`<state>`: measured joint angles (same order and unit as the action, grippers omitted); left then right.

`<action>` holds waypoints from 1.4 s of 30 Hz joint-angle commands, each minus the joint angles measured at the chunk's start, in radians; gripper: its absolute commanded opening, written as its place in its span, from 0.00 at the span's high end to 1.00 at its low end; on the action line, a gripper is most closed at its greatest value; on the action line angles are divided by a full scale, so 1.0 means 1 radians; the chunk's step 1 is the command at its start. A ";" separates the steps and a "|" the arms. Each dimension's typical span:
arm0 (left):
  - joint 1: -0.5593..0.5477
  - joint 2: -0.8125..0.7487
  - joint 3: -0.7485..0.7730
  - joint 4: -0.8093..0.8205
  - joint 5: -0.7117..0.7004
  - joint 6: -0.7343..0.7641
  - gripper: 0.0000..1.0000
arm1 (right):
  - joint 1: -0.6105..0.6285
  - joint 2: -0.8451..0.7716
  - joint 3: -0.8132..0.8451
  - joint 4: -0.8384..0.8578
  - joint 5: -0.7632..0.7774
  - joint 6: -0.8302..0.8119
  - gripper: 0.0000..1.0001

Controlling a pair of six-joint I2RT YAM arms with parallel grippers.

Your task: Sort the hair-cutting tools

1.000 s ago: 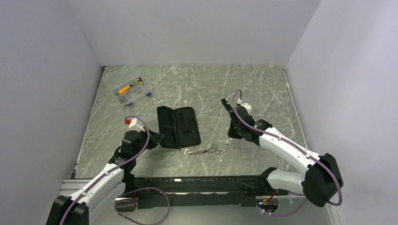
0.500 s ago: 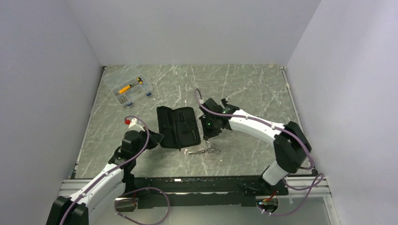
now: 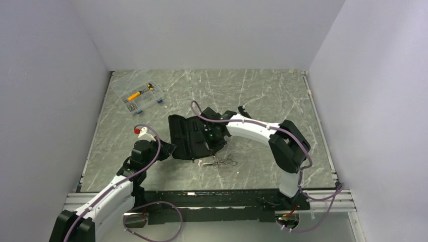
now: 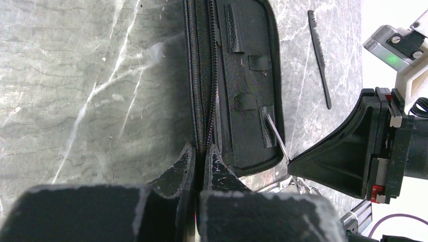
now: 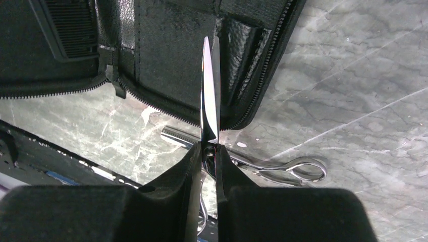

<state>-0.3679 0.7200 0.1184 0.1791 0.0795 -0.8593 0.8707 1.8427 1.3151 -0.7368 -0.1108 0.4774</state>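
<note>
My right gripper (image 3: 215, 144) (image 5: 208, 151) is shut on a pair of silver scissors (image 5: 209, 91). Their closed blades point into a pocket at the near right corner of the open black case (image 3: 188, 135) (image 5: 166, 60). The blade tip also shows at that pocket in the left wrist view (image 4: 276, 138). A second pair of scissors (image 3: 222, 162) (image 5: 287, 169) lies on the table just below the case. A slim black comb (image 4: 319, 55) lies on the table beyond the case. My left gripper (image 3: 170, 149) (image 4: 201, 151) is shut on the case's zip edge (image 4: 202, 101).
A clear plastic box (image 3: 140, 96) with yellow and small parts stands at the far left. A black toothed piece (image 5: 70, 27) sits inside the case. The table's near rail (image 3: 212, 196) runs just below the loose scissors. White walls close in the sides and the back.
My right arm has swung left from the loose scissors to the case, carrying one pair with it. One pair stays on the table. The left arm has not moved.
</note>
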 commanded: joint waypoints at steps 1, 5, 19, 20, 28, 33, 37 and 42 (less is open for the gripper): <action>-0.005 -0.006 0.025 0.030 -0.028 0.003 1.00 | 0.010 -0.004 0.005 0.039 0.033 0.064 1.00; -0.005 -0.010 0.027 0.029 -0.032 0.001 1.00 | 0.017 0.004 0.006 0.071 0.039 0.090 1.00; -0.009 -0.039 0.007 0.034 -0.026 0.002 1.00 | 0.047 0.076 0.021 0.110 0.023 0.116 1.00; -0.009 -0.039 0.006 0.034 -0.025 0.003 1.00 | 0.047 0.081 0.025 0.111 0.026 0.116 1.00; -0.010 -0.041 -0.003 0.039 -0.013 0.006 1.00 | 0.045 0.132 0.094 0.093 0.043 0.100 1.00; -0.012 -0.037 -0.010 0.043 0.000 0.005 1.00 | 0.043 0.167 0.131 0.093 0.059 0.101 1.00; -0.014 -0.053 -0.013 0.031 -0.003 0.007 1.00 | 0.034 0.173 0.134 0.109 0.073 0.119 1.00; -0.016 -0.068 -0.016 0.012 -0.005 0.011 1.00 | 0.010 0.174 0.126 0.147 0.072 0.137 1.00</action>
<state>-0.3786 0.6712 0.1055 0.1726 0.0734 -0.8616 0.9035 2.0037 1.4220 -0.6395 -0.0685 0.5873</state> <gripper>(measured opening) 0.047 0.139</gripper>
